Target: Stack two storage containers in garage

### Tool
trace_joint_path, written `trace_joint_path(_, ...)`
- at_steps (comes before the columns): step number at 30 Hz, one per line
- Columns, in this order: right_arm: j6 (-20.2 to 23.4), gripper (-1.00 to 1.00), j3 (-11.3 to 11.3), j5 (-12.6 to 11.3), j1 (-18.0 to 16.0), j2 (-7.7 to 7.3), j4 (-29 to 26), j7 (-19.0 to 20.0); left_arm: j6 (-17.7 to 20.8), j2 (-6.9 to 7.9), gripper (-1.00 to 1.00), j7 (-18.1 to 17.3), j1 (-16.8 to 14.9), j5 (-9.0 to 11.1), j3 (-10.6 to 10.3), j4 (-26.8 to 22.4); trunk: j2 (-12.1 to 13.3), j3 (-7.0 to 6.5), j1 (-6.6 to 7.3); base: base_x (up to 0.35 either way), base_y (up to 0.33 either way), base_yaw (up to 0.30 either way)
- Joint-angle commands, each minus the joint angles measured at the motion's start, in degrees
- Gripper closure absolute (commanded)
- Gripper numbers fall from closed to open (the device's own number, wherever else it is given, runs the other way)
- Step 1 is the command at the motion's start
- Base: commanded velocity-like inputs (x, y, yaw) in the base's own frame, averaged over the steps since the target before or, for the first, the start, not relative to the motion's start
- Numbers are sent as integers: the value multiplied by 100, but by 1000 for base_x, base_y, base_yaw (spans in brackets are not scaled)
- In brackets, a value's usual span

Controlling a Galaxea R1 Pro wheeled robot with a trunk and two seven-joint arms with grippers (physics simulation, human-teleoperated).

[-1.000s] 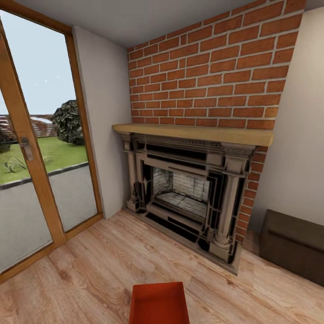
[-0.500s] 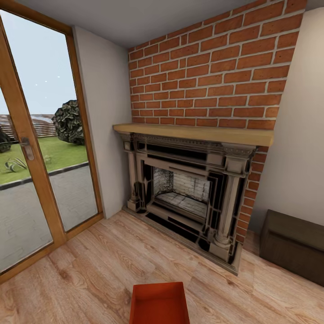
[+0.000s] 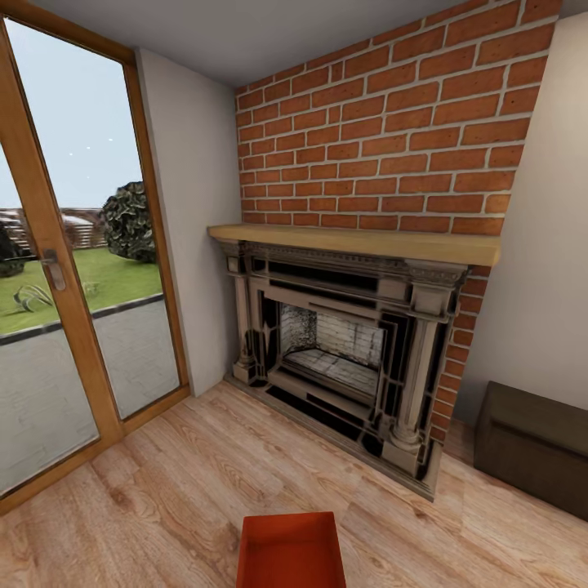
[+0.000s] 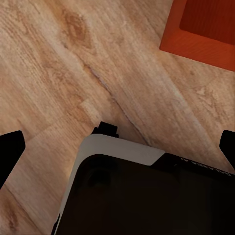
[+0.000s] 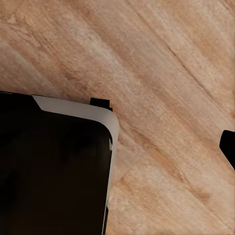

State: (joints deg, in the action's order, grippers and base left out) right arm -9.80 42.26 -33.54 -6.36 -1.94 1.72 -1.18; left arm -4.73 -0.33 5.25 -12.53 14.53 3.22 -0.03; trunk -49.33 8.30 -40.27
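One orange-red rectangular storage container with thin plain walls and no lid sits on the light wood plank floor at the bottom edge of the head view, its open top facing up and its near end cut off by the frame. Ahead of it stands the red brick fireplace, with a pale wooden mantel shelf across an ornate dark-and-cream surround around the firebox. To the left a wood-framed glass door with a metal handle looks out on grass, a paved strip and a dark bush. At the right edge, against the plain pale wall, is the end of a dark brown low cabinet.

The left wrist view looks down on the same plank floor, with a corner of the orange-red container in one corner of the picture and the robot's dark base with its pale grey rim well apart from it. The left gripper's black fingertips show only at the two opposite picture edges, so the jaws stand wide apart and hold nothing.

The right wrist view shows plank floor and the dark base with its grey rim. Only one black fingertip of the right gripper shows at the edge, so I cannot tell its spread for sure.
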Motion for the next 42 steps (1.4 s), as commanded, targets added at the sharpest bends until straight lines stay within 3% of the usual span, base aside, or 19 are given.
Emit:
trace_joint_path(1, -23, -100, 45, -30, -5, 5, 13, -5, -19, -4, -100, 11, -4, 6, 30, 3, -6, 8, -1, 0, 0, 1)
trace_joint_path(42, -22, -100, 44, -42, -5, -1, 13, -7, -19, -8, -100, 11, -4, 5, 30, 3, -6, 23, -1, 17, 0, -20)
